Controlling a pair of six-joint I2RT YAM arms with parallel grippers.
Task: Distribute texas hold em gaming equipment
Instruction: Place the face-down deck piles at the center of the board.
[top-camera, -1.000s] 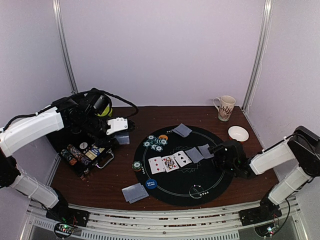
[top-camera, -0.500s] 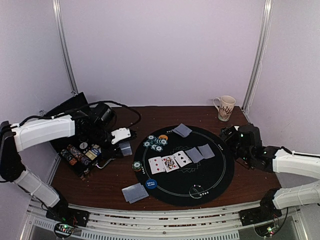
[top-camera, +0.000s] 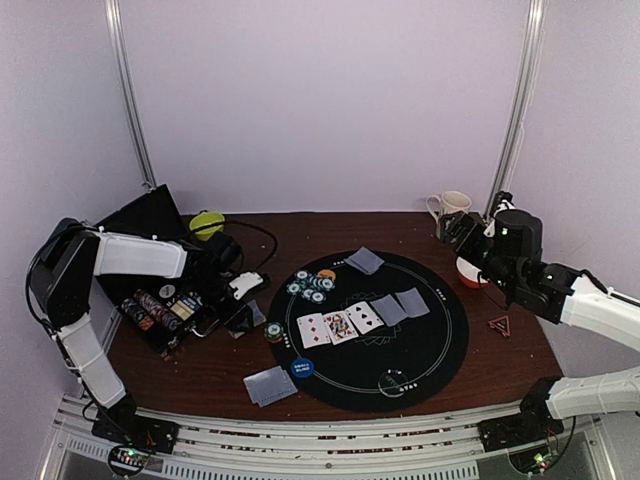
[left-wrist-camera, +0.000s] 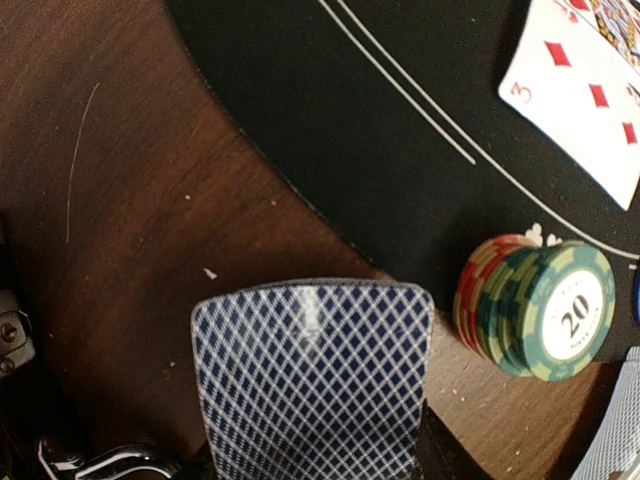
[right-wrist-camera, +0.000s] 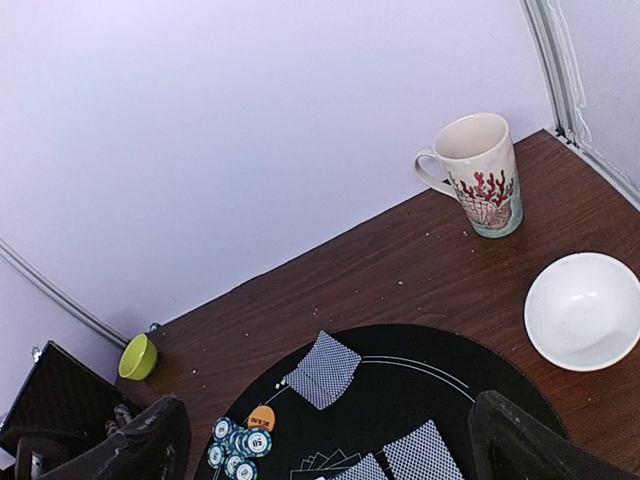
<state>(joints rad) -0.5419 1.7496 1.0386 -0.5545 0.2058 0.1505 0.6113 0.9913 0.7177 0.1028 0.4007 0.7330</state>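
A deck of playing cards with blue cross-hatched backs (left-wrist-camera: 312, 375) stood pinched by its lower edge in the left fingers (top-camera: 240, 305), over the brown wooden counter (left-wrist-camera: 130, 200) just beside the round black felt mat (left-wrist-camera: 400, 120). A stack of green striped-edge chips (left-wrist-camera: 545, 310) sat at the mat's rim nearby. The right fingers (top-camera: 458, 232) were spread wide and empty near the patterned mug (right-wrist-camera: 480, 175).

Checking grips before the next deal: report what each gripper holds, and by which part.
The left gripper pinches a deck of blue-backed playing cards by the short end nearest the wrist, the rest sticking out free. The right gripper is open, holding nothing.
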